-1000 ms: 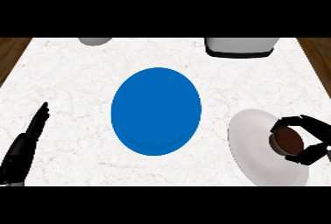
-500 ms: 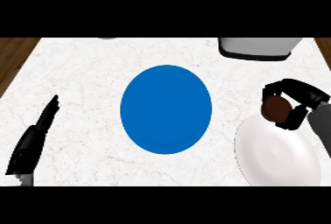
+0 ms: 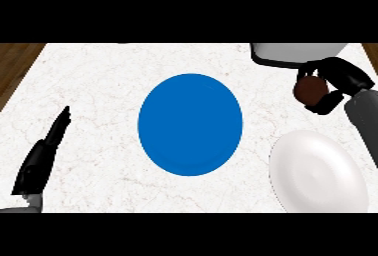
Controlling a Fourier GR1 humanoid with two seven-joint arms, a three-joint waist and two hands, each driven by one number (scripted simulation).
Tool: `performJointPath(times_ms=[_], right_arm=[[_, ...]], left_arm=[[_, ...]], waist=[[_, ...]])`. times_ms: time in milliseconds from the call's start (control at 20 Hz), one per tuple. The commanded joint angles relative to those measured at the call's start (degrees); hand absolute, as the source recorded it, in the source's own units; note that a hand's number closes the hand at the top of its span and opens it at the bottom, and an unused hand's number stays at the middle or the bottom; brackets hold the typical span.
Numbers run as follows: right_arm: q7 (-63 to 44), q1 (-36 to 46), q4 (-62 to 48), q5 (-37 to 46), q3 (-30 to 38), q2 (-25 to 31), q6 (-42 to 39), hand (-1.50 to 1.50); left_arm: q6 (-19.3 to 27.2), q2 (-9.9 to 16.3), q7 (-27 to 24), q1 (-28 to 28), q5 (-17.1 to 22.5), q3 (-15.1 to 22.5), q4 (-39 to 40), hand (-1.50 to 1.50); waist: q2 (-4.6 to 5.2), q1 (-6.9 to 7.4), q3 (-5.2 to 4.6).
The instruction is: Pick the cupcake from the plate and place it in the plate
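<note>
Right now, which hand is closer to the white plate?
Right. The right hand, holding the cupcake, is just beyond the white plate; the left hand rests far across the counter.

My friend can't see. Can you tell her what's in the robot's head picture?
The right hand holds a brown cupcake above the counter, beyond the white plate. A blue plate lies in the middle, and the left hand rests open at the left.

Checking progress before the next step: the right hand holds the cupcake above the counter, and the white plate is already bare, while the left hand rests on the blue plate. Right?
Not quite: the head view shows the left hand resting open on the counter, well apart from the blue plate. The right hand holds the cupcake; the white plate is bare.
</note>
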State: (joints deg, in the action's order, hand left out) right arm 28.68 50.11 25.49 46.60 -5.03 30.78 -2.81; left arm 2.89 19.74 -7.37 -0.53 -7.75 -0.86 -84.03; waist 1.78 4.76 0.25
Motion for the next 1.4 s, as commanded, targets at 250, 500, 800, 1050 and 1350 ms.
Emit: performJointPath(times_ms=[250,500,800,1050,1350], right_arm=[[10.28,7.09,-2.12,-5.51,8.05,-1.55,10.96,1.50],[20.74,8.86,2.70,-11.09,9.82,-1.54,-0.60,1.50],[17.76,7.82,11.59,-12.61,7.36,-7.06,-7.50,1.50],[8.40,6.52,20.94,-14.35,5.66,-13.15,-11.25,1.50],[-7.03,9.39,28.50,-14.73,3.37,-19.58,-15.61,1.50]], left_arm=[[0.95,-0.82,0.90,-1.71,-0.91,-0.01,-1.36,0.00],[0.45,0.05,-0.43,-5.52,-0.05,-1.89,-1.71,0.00],[-1.29,1.73,2.16,-5.05,0.85,-4.01,-3.48,0.00],[-0.25,-0.69,-1.69,-7.22,-0.27,-3.37,-2.36,0.00],[-0.86,-1.10,0.44,-6.91,-0.46,-3.27,-5.27,0.00]], waist=[[-1.03,-1.89,-0.08],[-1.92,-3.71,-0.22],[-2.22,-4.83,-0.26],[-2.15,-4.79,-0.28],[-2.01,-4.36,-0.27]])
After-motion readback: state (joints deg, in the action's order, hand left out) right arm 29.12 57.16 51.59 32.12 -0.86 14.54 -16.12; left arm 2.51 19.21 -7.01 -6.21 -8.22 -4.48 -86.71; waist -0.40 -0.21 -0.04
